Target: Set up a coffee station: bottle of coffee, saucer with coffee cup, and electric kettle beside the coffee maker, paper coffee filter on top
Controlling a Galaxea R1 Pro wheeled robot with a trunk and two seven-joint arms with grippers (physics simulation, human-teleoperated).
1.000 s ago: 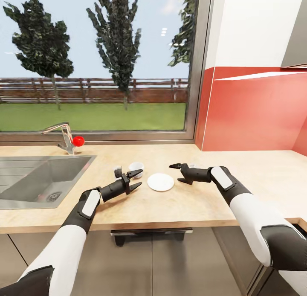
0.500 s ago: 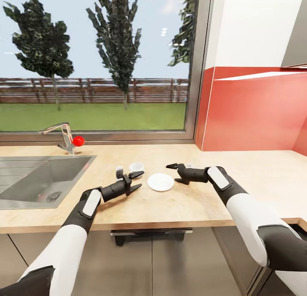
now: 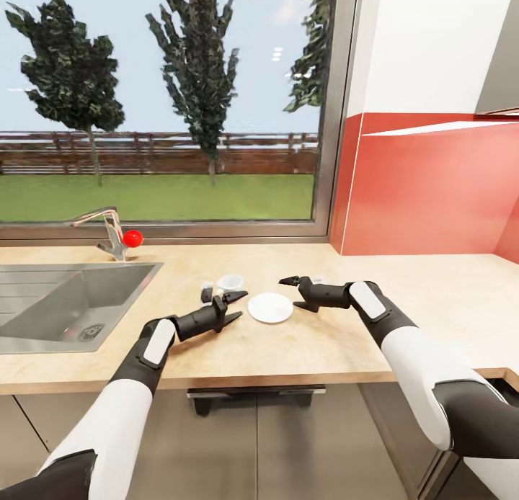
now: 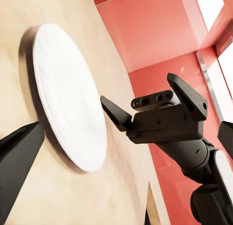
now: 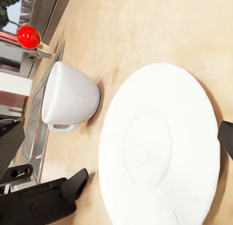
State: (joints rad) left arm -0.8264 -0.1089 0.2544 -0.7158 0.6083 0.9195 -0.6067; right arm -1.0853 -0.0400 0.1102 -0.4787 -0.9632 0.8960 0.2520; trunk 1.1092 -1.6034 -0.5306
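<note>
The round white ceramic saucer (image 3: 270,307) lay flat on the pale wood-grain countertop (image 3: 404,284), bare on top, with the small white coffee cup (image 3: 230,282) standing upright on the counter just behind it and a little to the left, near but not touching. The left gripper (image 3: 236,305) was low at the saucer's left edge with its black fingers spread and nothing between them; in the left wrist view one fingertip (image 4: 22,147) sat right at the rim of the saucer (image 4: 68,96). The right gripper (image 3: 299,294) hovered on the saucer's other side, likewise parted and empty, and its wrist view looked down across the saucer (image 5: 162,149) to the cup (image 5: 70,98). Judging by this, the step in hand was taking hold of the saucer (the coffee maker it must end up beside was nowhere to be seen here). A flat plate gives little to pinch, so the grasp would likely go best with one finger slid under the rim and the other pressed on top, taken slowly enough not to push the saucer along the counter or into the cup; the right gripper looked placed to brace the far edge. As for containers, the cup's interior was not clear enough to tell if anything was in it, the saucer carried nothing, and the stainless steel sink (image 3: 68,302) at the left showed only its drain.
</note>
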